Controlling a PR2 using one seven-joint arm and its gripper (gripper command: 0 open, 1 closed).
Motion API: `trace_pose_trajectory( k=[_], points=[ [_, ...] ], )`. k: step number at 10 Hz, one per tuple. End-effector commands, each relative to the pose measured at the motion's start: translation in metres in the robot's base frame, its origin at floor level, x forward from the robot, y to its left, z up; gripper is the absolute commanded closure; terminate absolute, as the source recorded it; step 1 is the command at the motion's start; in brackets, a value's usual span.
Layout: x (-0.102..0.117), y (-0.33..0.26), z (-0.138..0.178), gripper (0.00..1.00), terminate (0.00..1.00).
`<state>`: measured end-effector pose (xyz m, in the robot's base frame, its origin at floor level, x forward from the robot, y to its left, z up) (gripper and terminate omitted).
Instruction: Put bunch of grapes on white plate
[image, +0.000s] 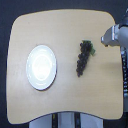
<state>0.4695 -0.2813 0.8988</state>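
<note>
Approach step judged in hand; nothing grasped yet. Tool (105, 40) seen blurred at table (65, 100) edge, finger state cannot be told. Bunch of grapes (83, 57) lying just beside tool; white plate (41, 67) well beyond grapes. Next: descent over cluster, closure required.

One bunch of grapes (83, 58), one white plate (41, 67), one table (70, 97)

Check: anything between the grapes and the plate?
Nothing. In the exterior view, only bare table lies between the grapes and the plate.
</note>
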Motion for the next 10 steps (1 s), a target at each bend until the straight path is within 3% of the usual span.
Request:
trace_pose_trajectory(
  k=[1,10],
  points=[
    [0.000,0.000,0.000,0.00,0.00],
    [0.028,0.091,-0.039,0.00,0.00]
  ],
)
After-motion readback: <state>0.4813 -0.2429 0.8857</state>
